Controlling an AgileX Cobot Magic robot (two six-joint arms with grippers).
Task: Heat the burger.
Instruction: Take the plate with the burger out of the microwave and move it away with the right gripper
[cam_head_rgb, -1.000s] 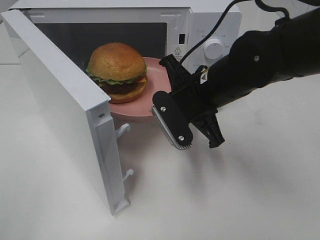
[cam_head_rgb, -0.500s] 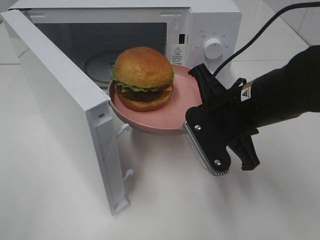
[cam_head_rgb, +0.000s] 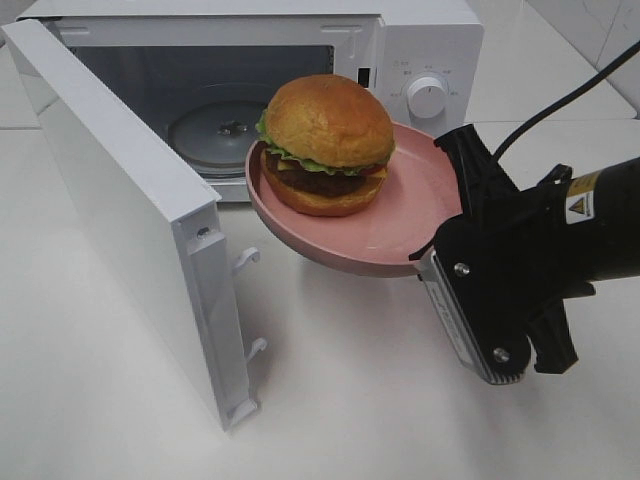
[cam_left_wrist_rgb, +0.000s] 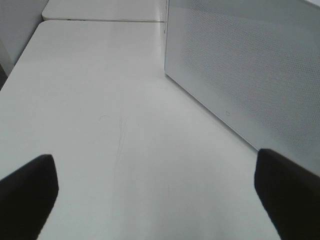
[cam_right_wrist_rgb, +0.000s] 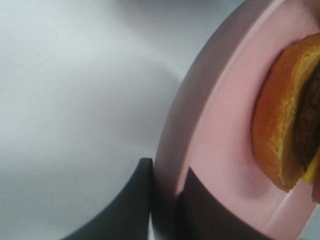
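The burger (cam_head_rgb: 328, 140), with a golden bun, lettuce frill and dark patty, sits on a pink plate (cam_head_rgb: 400, 215). My right gripper (cam_head_rgb: 440, 235) is shut on the plate's right rim and holds it tilted in the air in front of the open microwave (cam_head_rgb: 420, 40). The right wrist view shows the fingers (cam_right_wrist_rgb: 135, 200) clamped on the plate's rim (cam_right_wrist_rgb: 220, 125), with the burger's edge (cam_right_wrist_rgb: 282, 130) beyond. My left gripper (cam_left_wrist_rgb: 157, 200) is open and empty over the table, beside the microwave's open door; it is out of the high view.
The microwave door (cam_head_rgb: 120, 200) stands wide open to the left front. The glass turntable (cam_head_rgb: 225, 125) inside is bare. The control knob (cam_head_rgb: 428, 98) is on the right panel. A black cable (cam_head_rgb: 560, 100) runs behind my right arm.
My right gripper has carried the plate and burger out of the microwave's mouth, to the right and toward the front, and a little higher.
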